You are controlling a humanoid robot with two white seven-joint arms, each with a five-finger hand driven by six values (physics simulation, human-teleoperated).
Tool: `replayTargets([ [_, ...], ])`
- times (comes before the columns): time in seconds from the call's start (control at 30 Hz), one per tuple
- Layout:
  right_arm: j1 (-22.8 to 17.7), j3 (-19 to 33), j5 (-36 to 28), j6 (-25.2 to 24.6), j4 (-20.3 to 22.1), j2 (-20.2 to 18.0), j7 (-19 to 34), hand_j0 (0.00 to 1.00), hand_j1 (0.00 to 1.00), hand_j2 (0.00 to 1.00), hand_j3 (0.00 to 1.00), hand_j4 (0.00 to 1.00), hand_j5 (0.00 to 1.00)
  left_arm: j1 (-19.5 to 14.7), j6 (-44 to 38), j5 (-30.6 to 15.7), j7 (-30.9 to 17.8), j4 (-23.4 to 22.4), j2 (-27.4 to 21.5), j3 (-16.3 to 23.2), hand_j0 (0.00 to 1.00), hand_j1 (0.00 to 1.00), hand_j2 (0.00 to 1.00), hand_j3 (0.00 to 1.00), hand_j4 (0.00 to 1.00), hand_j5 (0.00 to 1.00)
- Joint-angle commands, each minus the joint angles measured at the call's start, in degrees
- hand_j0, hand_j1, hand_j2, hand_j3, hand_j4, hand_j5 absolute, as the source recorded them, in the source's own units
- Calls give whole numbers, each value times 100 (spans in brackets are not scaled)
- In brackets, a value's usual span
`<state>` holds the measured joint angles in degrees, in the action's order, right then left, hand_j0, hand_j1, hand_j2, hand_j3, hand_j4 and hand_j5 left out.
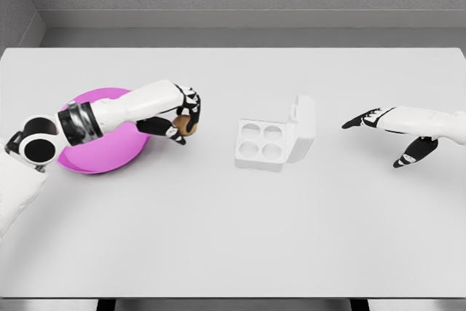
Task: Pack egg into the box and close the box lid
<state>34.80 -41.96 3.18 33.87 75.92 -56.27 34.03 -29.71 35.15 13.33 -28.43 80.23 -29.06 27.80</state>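
A brown egg [183,123] sits enclosed in dark fingers [191,100]; the white four-cup box [263,143] lies open, lid [304,125] raised.

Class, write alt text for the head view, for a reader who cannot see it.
The robot's left hand grips a brown egg beside a pink bowl on a white table. To its right sits a white four-cup egg box, empty, lid raised. The right hand hovers open further right.
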Motion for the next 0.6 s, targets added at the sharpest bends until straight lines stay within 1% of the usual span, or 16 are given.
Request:
replayTargets([
  [0.0,0,3,-37,-12,2,-7,-1,100,100,100,100,100,100,0,-15,-41,5,2,85,-3,12,12,12,12,12,12],
  [0.13,0,3,-37,-12,11,-7,-10,100,100,100,100,100,100,-18,-15,-24,-4,2,287,-3,12,12,12,12,12,12],
  [0.37,0,3,-37,-12,28,-7,-2,100,100,100,100,100,100,-26,-15,-41,-4,2,383,-12,12,12,12,12,12,12],
  [0.57,0,3,-37,-12,46,-7,-10,100,100,100,100,100,100,-26,-15,-41,5,-7,603,-12,12,12,12,12,12,12],
])
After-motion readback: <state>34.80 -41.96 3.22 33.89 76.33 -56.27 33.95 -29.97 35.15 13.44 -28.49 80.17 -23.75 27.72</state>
